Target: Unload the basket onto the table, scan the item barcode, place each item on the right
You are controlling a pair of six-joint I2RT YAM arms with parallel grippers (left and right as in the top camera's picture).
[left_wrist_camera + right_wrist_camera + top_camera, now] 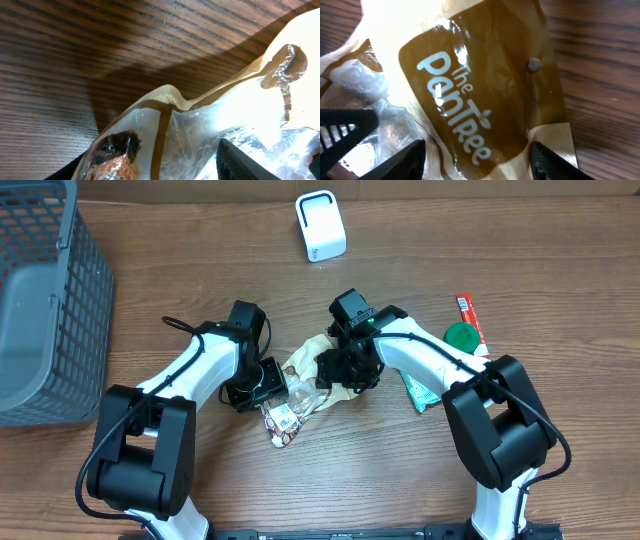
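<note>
Brown-and-clear snack bag [305, 362]: lies crumpled on table [380, 480] between both grippers. Left gripper [275, 385] at clear end, right gripper [336, 370] astride brown label, jaws apart; cannot tell whether either grips.

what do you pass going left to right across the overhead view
grey basket → left end effector → snack bag → right end effector → teal packet → red packet
</note>
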